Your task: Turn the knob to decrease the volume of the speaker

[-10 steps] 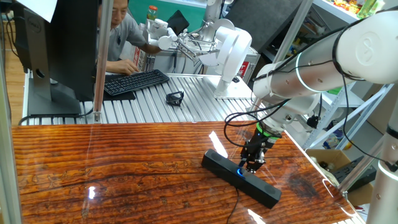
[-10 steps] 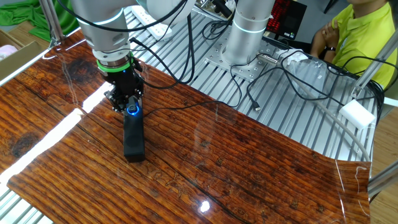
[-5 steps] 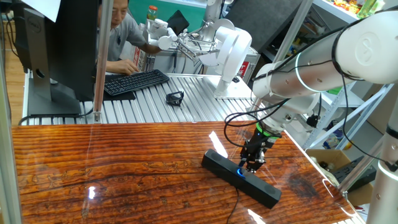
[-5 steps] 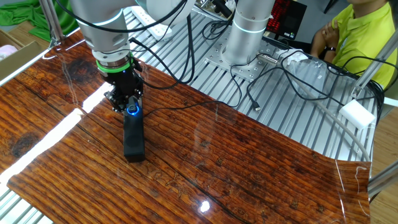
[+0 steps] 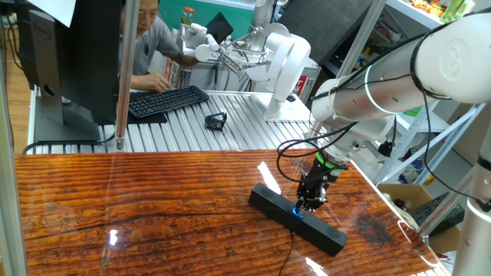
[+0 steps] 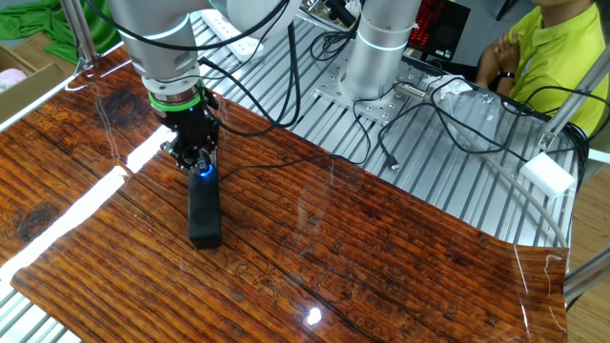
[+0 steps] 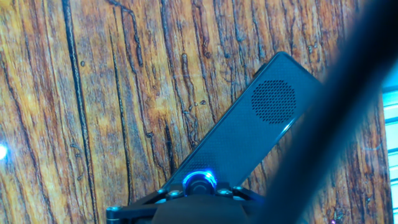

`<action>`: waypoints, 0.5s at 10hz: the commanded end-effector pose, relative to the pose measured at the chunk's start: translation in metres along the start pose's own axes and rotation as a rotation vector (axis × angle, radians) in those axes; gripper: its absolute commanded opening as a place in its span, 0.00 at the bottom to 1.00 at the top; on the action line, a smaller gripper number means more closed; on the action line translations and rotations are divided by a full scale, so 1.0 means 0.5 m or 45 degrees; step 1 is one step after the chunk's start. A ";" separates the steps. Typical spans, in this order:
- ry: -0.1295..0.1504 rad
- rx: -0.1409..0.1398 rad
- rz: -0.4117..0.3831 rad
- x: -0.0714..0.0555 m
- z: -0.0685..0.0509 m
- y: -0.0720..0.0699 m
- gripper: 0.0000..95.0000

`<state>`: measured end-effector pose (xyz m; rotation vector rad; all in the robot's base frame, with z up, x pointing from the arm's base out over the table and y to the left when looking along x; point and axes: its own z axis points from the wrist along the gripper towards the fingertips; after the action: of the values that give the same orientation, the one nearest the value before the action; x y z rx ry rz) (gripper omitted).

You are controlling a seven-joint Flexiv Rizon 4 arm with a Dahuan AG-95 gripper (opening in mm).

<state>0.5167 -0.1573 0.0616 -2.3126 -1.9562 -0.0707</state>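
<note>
Black speaker lies flat — long axis diagonal across table.

One speaker, one knob, one keyboard, two people.

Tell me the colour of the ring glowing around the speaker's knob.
Blue: the small round knob on the long matte-black speaker glows blue, clearest in the hand view.

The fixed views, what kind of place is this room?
Probably a robotics lab: a second white robot arm on a ribbed aluminium bench, a seated person typing on a black keyboard, and loose black cables.
</note>
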 end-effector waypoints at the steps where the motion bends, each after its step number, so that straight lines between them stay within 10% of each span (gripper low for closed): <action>1: -0.001 0.003 -0.001 -0.001 0.002 0.001 0.00; 5: -0.003 0.001 -0.012 -0.001 0.002 0.001 0.00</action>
<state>0.5169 -0.1574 0.0611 -2.3031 -1.9656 -0.0671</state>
